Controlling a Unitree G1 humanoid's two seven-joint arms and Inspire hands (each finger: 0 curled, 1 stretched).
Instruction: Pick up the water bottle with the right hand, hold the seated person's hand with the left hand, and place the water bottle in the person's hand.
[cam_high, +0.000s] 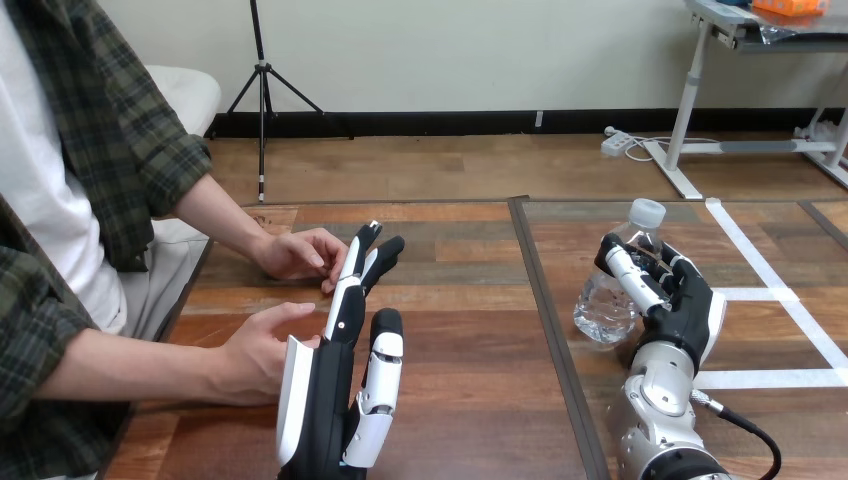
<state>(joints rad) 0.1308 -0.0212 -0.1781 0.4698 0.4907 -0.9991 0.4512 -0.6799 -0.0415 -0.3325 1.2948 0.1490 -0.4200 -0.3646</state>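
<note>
A clear plastic water bottle (612, 290) with a white cap stands upright on the table at the right. My right hand (672, 292) is curled round it from the right, thumb across its front. My left hand (345, 365) stands open at the lower left, fingers straight and pointing away from me. The person's near hand (262, 345) lies just left of it, thumb side up, close against its white back shell; contact is unclear. The person's far hand (300, 254) rests on the table by my left fingertips (372, 240).
A dark seam (545, 300) runs down the wooden table between the two halves. White tape lines (770, 290) cross the right half. The person sits at the table's left edge, forearms reaching in over it.
</note>
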